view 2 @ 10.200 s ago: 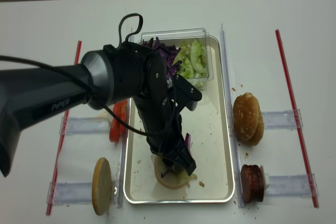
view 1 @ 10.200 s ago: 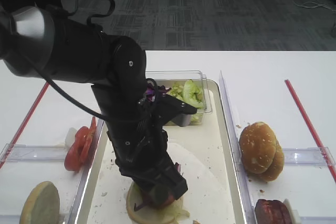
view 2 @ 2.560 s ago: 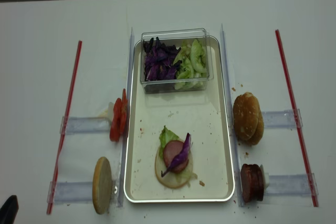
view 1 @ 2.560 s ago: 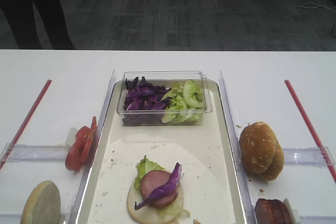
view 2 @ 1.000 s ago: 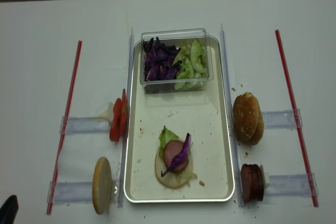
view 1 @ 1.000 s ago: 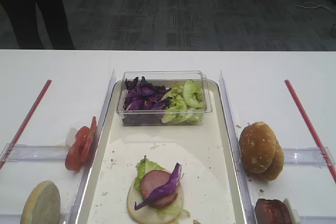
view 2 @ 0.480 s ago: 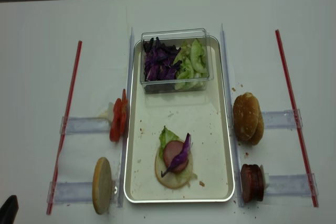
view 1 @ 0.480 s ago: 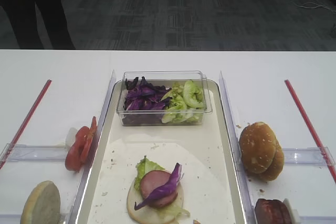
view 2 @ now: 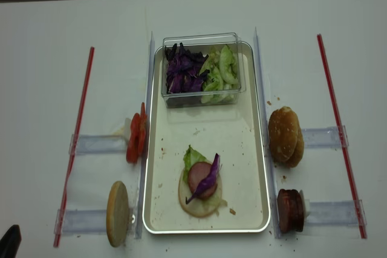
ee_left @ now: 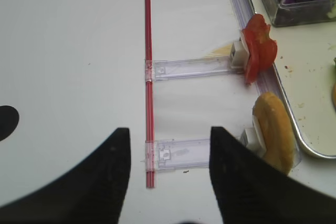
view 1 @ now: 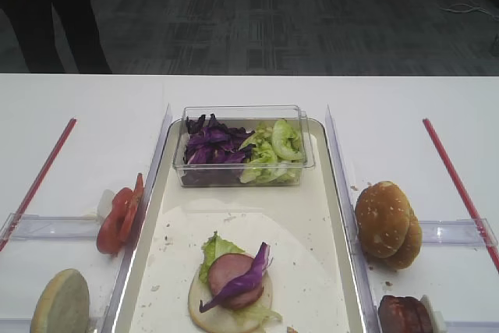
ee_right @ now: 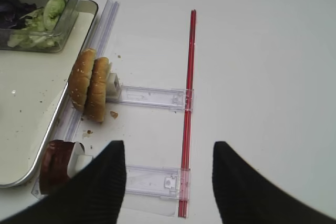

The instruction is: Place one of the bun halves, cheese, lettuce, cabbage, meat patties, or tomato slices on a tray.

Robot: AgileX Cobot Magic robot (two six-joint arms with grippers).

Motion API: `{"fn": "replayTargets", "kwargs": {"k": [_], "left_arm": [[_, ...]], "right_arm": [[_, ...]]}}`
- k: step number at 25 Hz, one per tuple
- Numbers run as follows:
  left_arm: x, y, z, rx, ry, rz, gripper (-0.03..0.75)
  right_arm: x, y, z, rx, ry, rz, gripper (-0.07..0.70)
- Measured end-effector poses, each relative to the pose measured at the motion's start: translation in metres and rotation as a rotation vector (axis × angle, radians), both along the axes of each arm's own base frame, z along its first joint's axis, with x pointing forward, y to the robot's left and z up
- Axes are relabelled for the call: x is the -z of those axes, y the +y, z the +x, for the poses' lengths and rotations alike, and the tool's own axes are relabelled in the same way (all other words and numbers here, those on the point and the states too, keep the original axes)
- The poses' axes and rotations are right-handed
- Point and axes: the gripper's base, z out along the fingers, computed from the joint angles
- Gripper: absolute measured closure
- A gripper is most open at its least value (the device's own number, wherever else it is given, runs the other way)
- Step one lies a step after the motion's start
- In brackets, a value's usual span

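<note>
Silver tray (view 2: 261, 149) sits mid-worktop (view 2: 42, 58) before you. At its near end a bun half (view 2: 196, 205) carries lettuce (view 2: 191, 156), a meat patty (view 2: 198, 177) and a purple cabbage strip (view 2: 208, 180). Your left gripper (ee_left: 168, 145) and right gripper (ee_right: 169, 161) hang wide apart with nothing between the jaws — both over bare worktop beside the tray. Tomato slices (view 2: 136, 140) stand left, two bun halves (view 2: 284, 135) right, and a clear tub (view 2: 202, 39) of greens lies farthest.
</note>
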Motion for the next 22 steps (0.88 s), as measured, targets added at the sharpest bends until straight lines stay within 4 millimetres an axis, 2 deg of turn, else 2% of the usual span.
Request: {"fn": "replayTargets", "kwargs": {"k": [22], "left_arm": [[0.0000,0.0000,0.0000,0.000,0.000,0.000,0.360]], "right_arm": [[0.0000,0.0000,0.0000,0.001,0.000,0.002,0.244]]}}
